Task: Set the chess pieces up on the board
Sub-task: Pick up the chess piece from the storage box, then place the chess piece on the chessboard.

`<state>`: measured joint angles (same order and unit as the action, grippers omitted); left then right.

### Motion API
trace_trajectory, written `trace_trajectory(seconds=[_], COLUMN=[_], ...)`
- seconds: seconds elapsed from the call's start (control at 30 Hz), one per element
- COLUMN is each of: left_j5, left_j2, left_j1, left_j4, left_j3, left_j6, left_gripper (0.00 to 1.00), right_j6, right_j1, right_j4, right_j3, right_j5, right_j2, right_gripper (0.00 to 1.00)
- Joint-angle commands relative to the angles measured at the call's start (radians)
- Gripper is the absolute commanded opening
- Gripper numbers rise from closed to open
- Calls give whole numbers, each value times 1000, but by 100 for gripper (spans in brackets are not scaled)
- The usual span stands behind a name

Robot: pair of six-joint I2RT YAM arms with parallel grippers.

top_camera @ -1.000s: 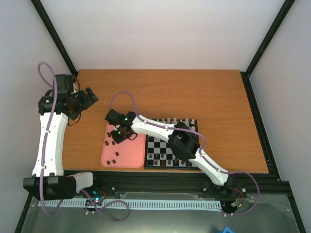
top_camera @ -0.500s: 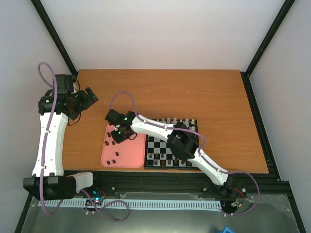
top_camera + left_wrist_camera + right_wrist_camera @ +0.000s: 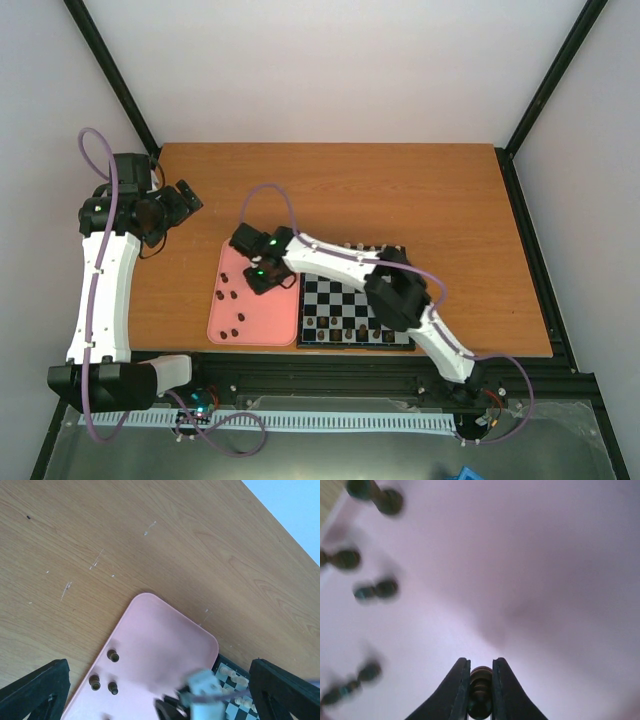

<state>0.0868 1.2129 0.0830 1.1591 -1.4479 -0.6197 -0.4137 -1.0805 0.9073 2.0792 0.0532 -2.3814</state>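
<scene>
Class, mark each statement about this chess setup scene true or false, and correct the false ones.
1. The right gripper is shut on a dark chess piece. True.
2. The left gripper holds a piece. False: it is open and empty, over the table.
3. In the top view the pink tray lies left of the board. True.
4. The tray holds no pieces. False: several dark pieces lie on it near its left edge.
</scene>
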Motion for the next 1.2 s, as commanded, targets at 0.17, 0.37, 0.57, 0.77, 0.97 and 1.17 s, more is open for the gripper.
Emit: trace_trajectory(seconds=[0.17, 0.37, 0.57, 0.77, 0.97, 1.17], left_j5=[11, 4, -3, -15, -17, -15], left_j2=[1, 12, 25, 28, 26, 21], left_j1=[6, 6, 4, 4, 4, 4], left_j4=[-6, -5, -8, -9, -10, -9], left_j3=[-19, -19, -14, -3, 2, 4], left_j6=[22, 21, 21, 24, 24, 25], left_gripper=[100, 100, 100, 100, 100, 100], right_j6=[-122, -181, -208, -201, -214, -238], right_j1=[82, 120, 143, 149, 148, 133], right_j4=[-69, -120, -184, -217, -246, -242], right_j3=[-644, -956, -1086, -1119, -1137, -1154], right_j5=[-109, -96, -75, -41, 0, 3], right_j2=[600, 797, 847, 849, 853, 871], right_gripper=[3, 3, 3, 3, 4, 4])
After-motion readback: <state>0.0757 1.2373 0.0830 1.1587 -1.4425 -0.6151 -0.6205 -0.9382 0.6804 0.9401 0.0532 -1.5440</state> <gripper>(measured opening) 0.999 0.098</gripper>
